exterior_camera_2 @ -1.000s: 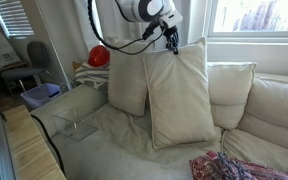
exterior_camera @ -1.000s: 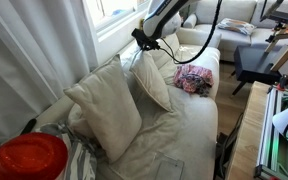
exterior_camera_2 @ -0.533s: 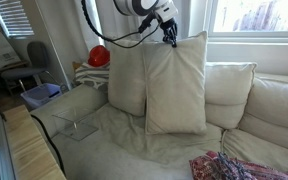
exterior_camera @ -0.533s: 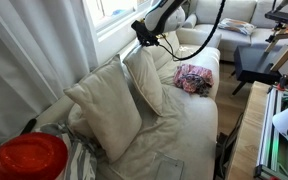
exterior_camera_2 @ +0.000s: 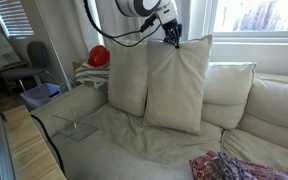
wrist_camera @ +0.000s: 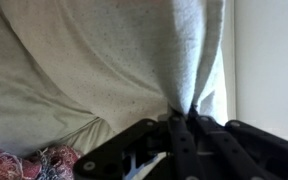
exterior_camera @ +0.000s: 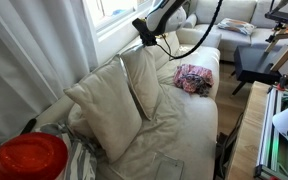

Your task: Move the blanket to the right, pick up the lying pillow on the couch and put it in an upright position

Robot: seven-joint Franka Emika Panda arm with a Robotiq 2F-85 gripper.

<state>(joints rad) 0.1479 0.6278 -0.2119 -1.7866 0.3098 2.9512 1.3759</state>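
Observation:
The cream pillow (exterior_camera_2: 177, 85) stands upright against the couch back in both exterior views (exterior_camera: 142, 75). My gripper (exterior_camera_2: 171, 38) is shut on the middle of its top edge, and it also shows in an exterior view (exterior_camera: 147, 38). In the wrist view the fingers (wrist_camera: 184, 118) pinch a fold of the pillow's fabric (wrist_camera: 184, 50). The pink patterned blanket (exterior_camera: 193, 77) lies bunched on the couch seat away from the pillow; it also shows in an exterior view (exterior_camera_2: 234, 167) and at the wrist view's lower left (wrist_camera: 29, 165).
A second cream pillow (exterior_camera_2: 126, 78) leans upright beside the held one (exterior_camera: 106, 105). A window (exterior_camera_2: 259, 15) runs behind the couch back. A red round object (exterior_camera: 26, 158) sits past the couch arm. A wooden table (exterior_camera_2: 29, 140) stands in front.
The gripper has raised the held pillow a little.

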